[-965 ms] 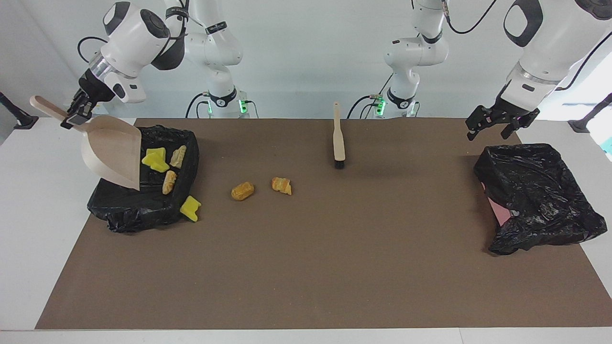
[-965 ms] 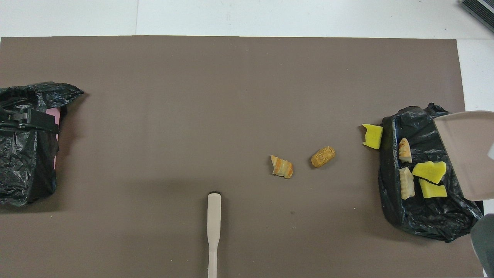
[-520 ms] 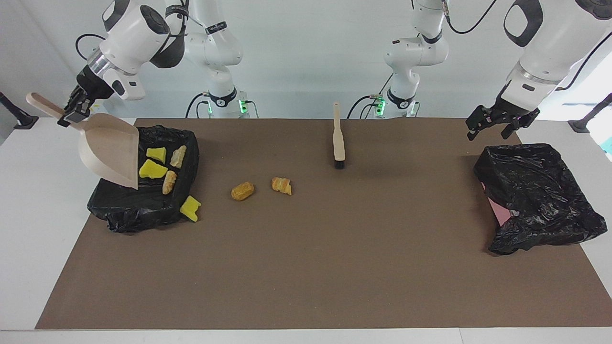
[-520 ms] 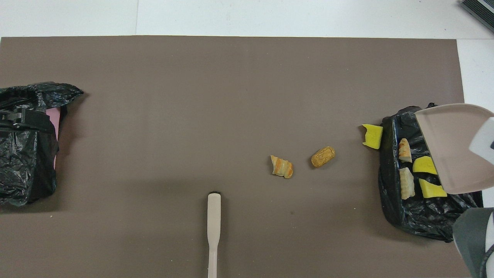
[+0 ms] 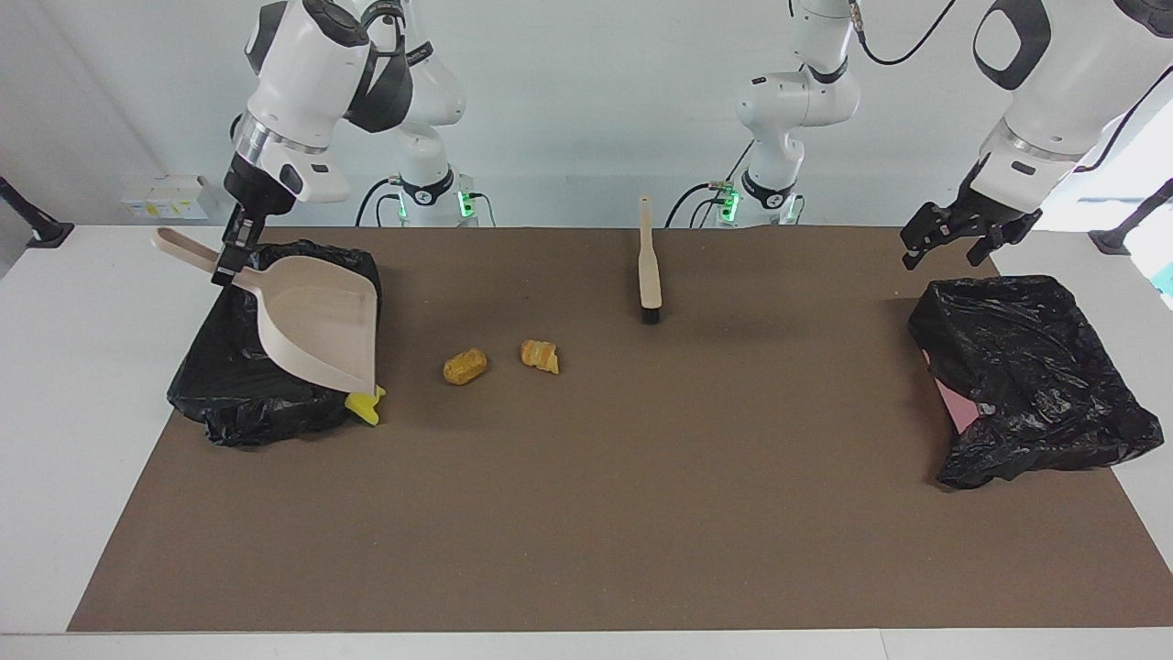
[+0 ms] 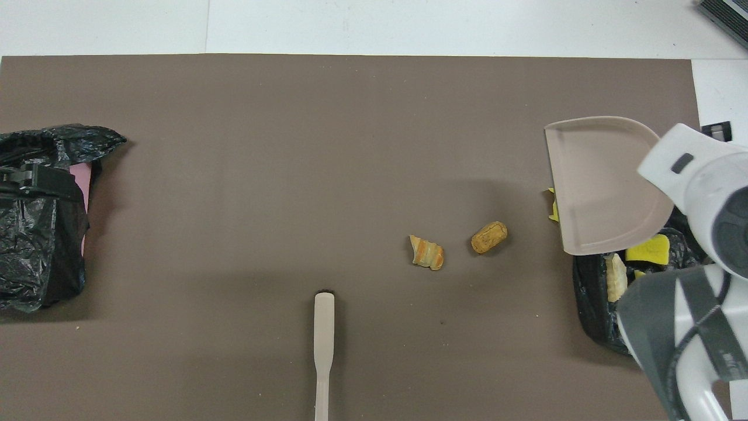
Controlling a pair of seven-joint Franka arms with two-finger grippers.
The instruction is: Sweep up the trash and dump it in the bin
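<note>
Dustpan (image 5: 321,321), beige, held aloft by its handle in the right gripper (image 5: 229,261), fingers clamped on it; pan tilted, mouth down toward 5 o'clock in the facing view, hanging over the black-lined bin (image 5: 229,403) at the right arm's end of the table; pan looks empty. Trash: yellow wedge (image 5: 365,404) on the mat just beside the bin, partly under the pan's lip; in the overhead view another yellow piece (image 6: 647,249) and a tan lump (image 6: 613,276) lie inside the bin; two tan-orange lumps (image 5: 465,366) (image 5: 540,356) on the mat, near each other, toward 3 o'clock of the bin in the facing view. Brush (image 5: 649,266) lies untouched, nearer to the robots than the lumps. Left gripper (image 5: 958,240) waits with fingers spread, empty, over the second black-bagged bin (image 5: 1026,376).
</note>
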